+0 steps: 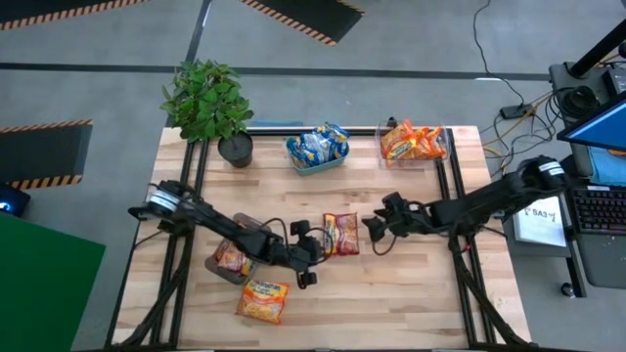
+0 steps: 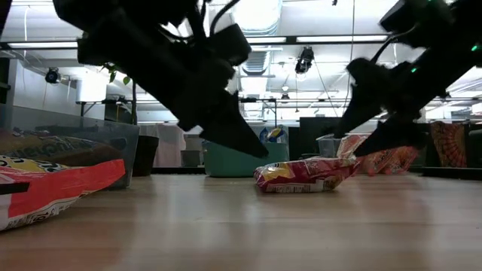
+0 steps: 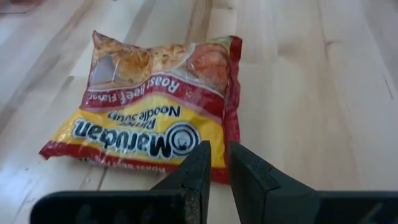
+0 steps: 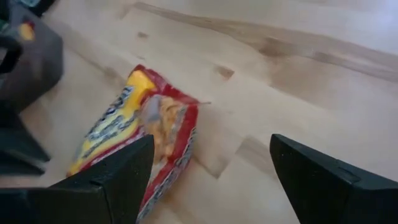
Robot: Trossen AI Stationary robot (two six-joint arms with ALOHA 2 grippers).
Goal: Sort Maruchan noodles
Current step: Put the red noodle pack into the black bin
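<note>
Wooden table (image 1: 391,303) carries the scene; we find the red-and-yellow noodle packet (image 1: 340,234) lying flat at its centre, between both arms. Its long axis runs toward and away from the bins at the far edge. The left gripper (image 1: 311,256) sits just beside the packet's left edge, jaws nearly together and holding nothing. The right gripper (image 1: 373,235) sits just beside the right edge, jaws wide apart and facing the packet. We judge the right arm better placed to grasp.
</note>
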